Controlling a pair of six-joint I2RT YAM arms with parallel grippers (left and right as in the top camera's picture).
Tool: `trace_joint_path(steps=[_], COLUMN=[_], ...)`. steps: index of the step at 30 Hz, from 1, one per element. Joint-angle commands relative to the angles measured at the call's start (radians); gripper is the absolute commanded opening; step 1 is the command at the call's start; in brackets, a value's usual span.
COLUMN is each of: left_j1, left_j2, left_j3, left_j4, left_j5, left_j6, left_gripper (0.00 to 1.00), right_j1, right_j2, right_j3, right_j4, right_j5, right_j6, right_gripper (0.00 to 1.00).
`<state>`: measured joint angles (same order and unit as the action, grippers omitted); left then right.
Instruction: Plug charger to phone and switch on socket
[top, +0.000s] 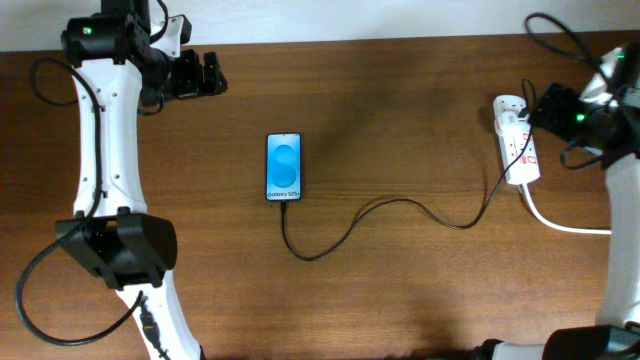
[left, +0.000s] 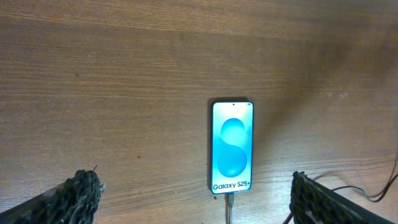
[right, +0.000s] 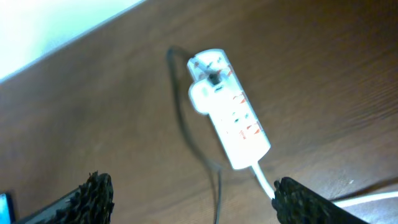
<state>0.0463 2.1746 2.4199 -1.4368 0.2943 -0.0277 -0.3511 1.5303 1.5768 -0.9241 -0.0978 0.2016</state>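
**Cable looks seated at the phone; the switch on the socket is what is left**

The wooden tabletop (top: 400, 100) carries everything. The left arm (top: 100, 130) reaches along its left side, the right arm (top: 625, 250) along its right.

The socket (right: 230, 112) lies near the right edge, slightly slanted. A white adapter (right: 204, 96) is plugged in at its far end and a thick white cord (top: 560, 222) leaves the near end. The right fingers (right: 93, 196) hang above it, spread wide and holding nothing.

It is probably a light, hollow plastic strip that will skid on the smooth wood if pushed sideways. A press on the switch should therefore come straight down. The red marks show, but I cannot tell which way the switch is set.

The phone (left: 232, 146) lies flat at the middle of the tabletop with its screen lit blue. The left fingers (left: 84, 193) are well apart and empty, with the phone in view between them. It is smooth, glass-faced and fragile, best steadied by its long edges.

The charger (top: 400, 203) runs in loose curves from the socket to the phone's bottom edge, where its tip appears to be inserted. It is limp and light, and only the stiff plug end gives a useful hold.
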Motion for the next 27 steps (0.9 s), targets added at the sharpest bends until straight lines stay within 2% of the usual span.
trace_joint_path(steps=[1, 8, 17, 27], left_j1=[0.003, 0.003, 0.003, 0.002], left_j2=[-0.015, -0.015, -0.015, -0.015], left_j3=[0.012, 0.012, 0.012, 0.012], left_j4=[-0.001, -0.001, -0.001, -0.001], left_j5=[-0.007, -0.007, -0.007, -0.007], left_j6=[-0.002, -0.002, -0.002, -0.002], left_gripper=[1.0, 0.99, 0.99, 0.99], right_j1=[-0.075, -0.199, -0.206, -0.203], right_j2=[-0.011, 0.132, 0.38, 0.481], right_j3=[0.018, 0.018, 0.018, 0.016], right_j4=[0.047, 0.121, 0.12, 0.209], right_j5=[-0.048, -0.048, -0.048, -0.107], right_j6=[-0.01, -0.011, -0.022, -0.229], right_gripper=[0.85, 0.85, 0.85, 0.85])
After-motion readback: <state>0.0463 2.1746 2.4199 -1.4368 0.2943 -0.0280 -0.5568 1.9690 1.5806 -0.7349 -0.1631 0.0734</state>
